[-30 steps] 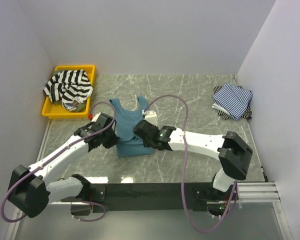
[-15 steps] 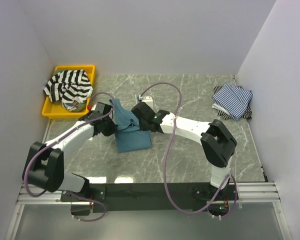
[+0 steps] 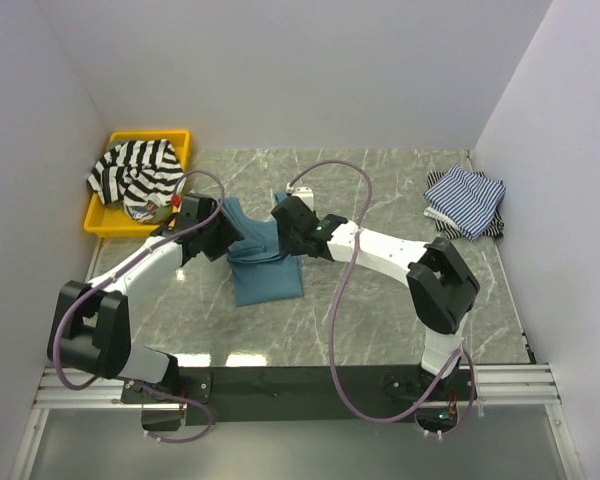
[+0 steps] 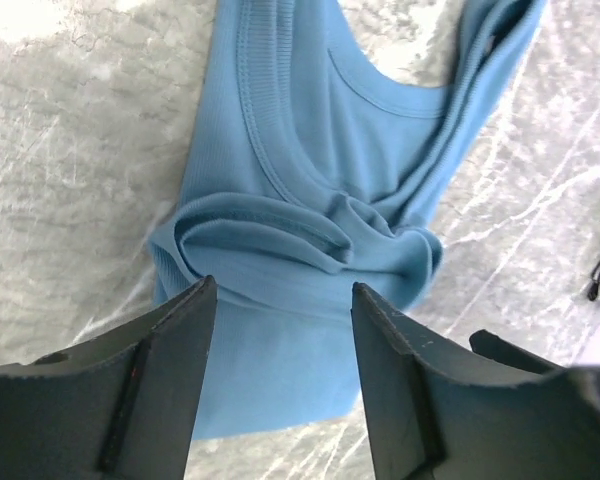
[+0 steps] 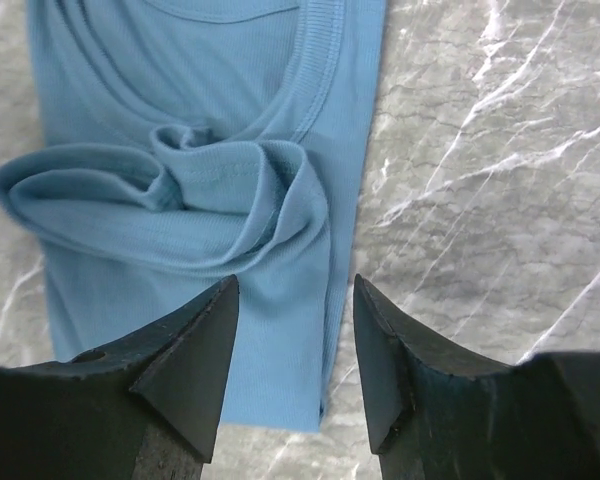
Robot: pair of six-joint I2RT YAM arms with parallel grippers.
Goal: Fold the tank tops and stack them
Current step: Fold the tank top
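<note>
Both arms are reaching in over the middle of the marble bench (image 3: 400, 175), and between them lies the teal tank top (image 3: 270, 282) — flat on the stone, its plain end toward the arm bases and its strap end away from them. The left hand (image 3: 220, 228) hangs at the top's left edge and the right hand (image 3: 288, 232) at its right edge, the two facing each other across the cloth.

Look through the left wrist camera: the two dark fingers (image 4: 170, 380) stand wide apart, nothing pinched between them, just blue fabric lying below. Same story on the right wrist view — fingers (image 5: 195, 350) parted and empty, cloth underneath and bare marble off to one side. So both hands are open and holding nothing.

The top itself is not neat. A loose, rumpled roll of fabric bunches across its middle, with the ribbed neckline and straps showing beyond it and a smooth flat panel on the near side.

Off in the far left corner sits the yellow tray (image 3: 105, 226). Heaped in it, spilling over the rim, is the black-and-white striped tank top (image 3: 135, 172). Far right, well apart from everything else, the blue-and-white striped tank tops (image 3: 465, 200) lie in a pile on the bench near the wall. How many are in it I cannot tell.
</note>
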